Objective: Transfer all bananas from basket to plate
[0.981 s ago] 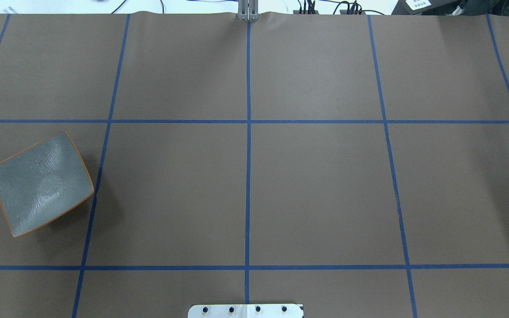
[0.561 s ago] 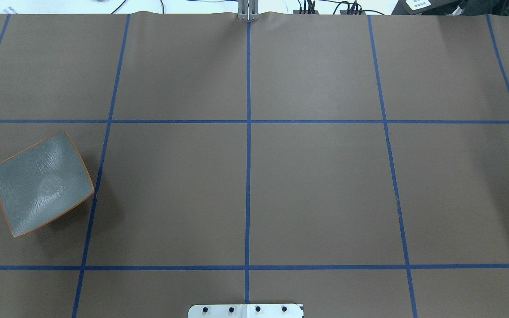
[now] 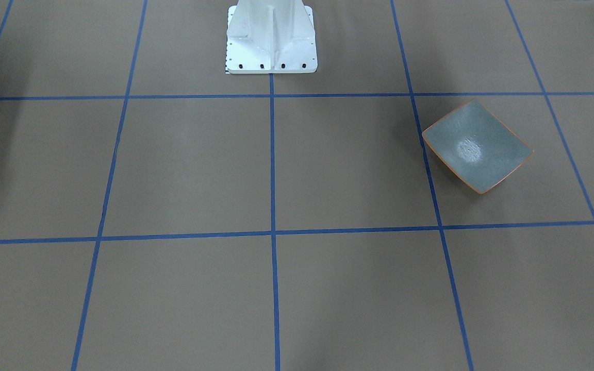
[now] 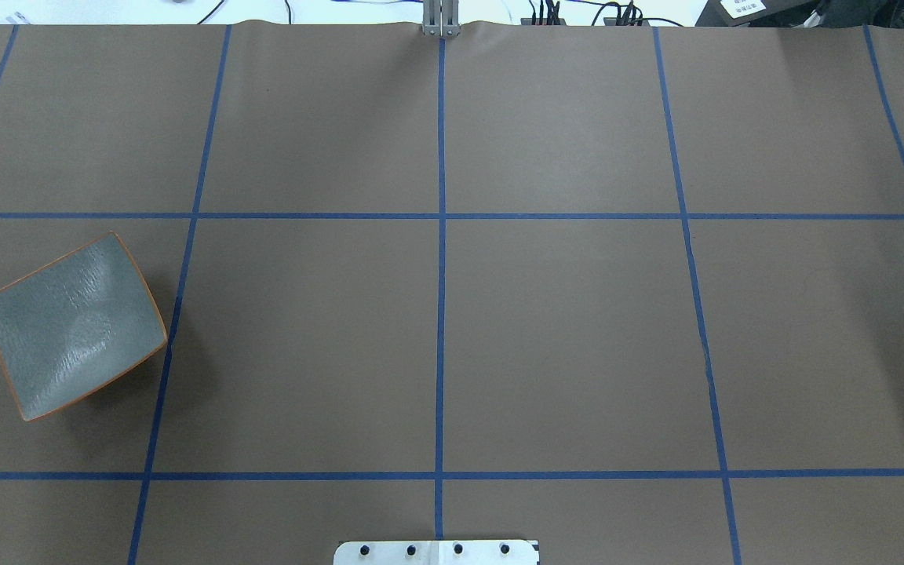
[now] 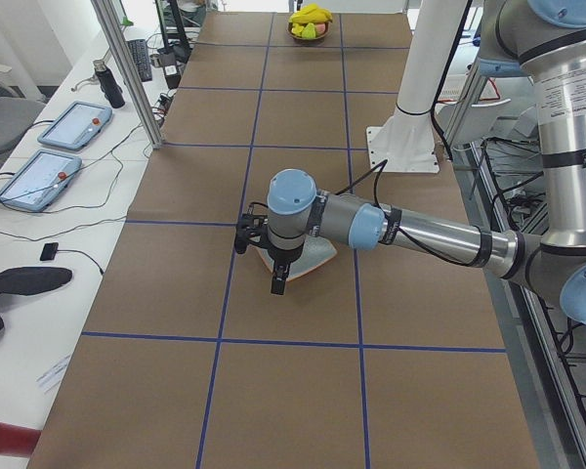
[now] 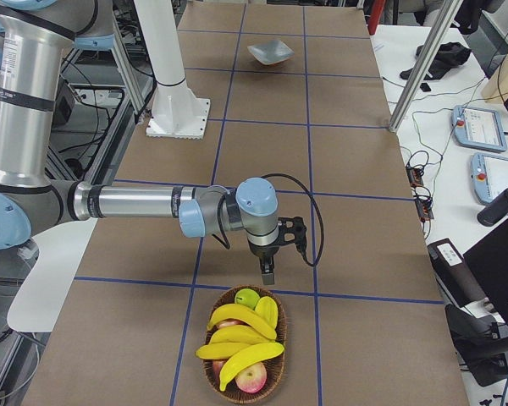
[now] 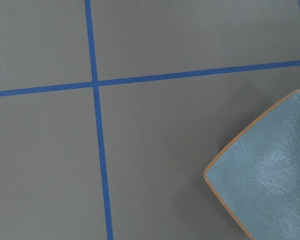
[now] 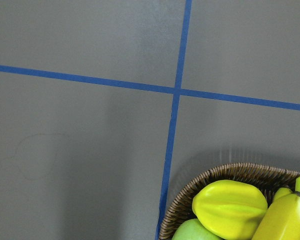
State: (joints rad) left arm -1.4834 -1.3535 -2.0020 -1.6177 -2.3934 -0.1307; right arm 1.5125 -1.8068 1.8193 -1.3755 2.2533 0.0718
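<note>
Front-facing: table (image 3: 183, 165) under a brown sheet, squared off by blue tape (image 3: 272, 154); white pedestal (image 3: 271, 41) at the top edge; plate (image 3: 477, 147) on the robot's left side, set askew to the grid, with a glare spot on its speckled inside.
Overhead: plate in the left-hand middle square, one corner just beside a tape line; cables (image 4: 577, 14) along the far edge.
Exterior left: left gripper (image 5: 277, 287) hangs pointing down just beside the plate; jaw width cannot be told. Basket (image 5: 310, 37) with bananas (image 5: 311, 13) at the far end of the table. Side desk (image 5: 39, 244) carries two tablets (image 5: 73, 125).
Exterior right: right gripper (image 6: 268, 277) hangs near the basket's rim, apart from it; jaw width cannot be told. Bananas lie in the basket over other fruit.
Left wrist: plate corner at lower right, beside a tape crossing.
Right wrist: basket rim and yellow fruit at the bottom right.
</note>
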